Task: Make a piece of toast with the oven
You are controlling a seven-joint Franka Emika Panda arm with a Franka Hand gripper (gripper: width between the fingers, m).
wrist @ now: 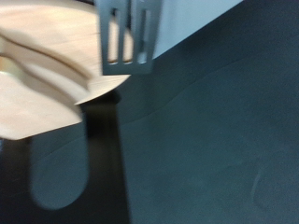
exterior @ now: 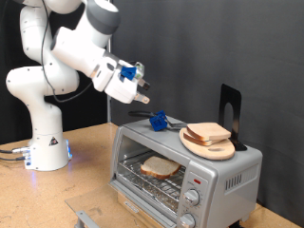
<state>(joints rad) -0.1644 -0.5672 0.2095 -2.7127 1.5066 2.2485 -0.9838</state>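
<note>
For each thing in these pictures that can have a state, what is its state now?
oven: door open, one slice of bread on the rack inside.
piece of toast: lying flat inside the oven.
bread slices: stacked on the round wooden board on top of the oven.
claw: in the air above the oven, holding nothing.

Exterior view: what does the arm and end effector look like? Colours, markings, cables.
The arm is glossy white with rounded segments and dark grey joint bands, on a white base carrying a small triangular warning sticker and a blue glow at its foot. Black cables run from the base. The end effector has a white body with bright blue fittings, tapering to thin grey fingers.
</note>
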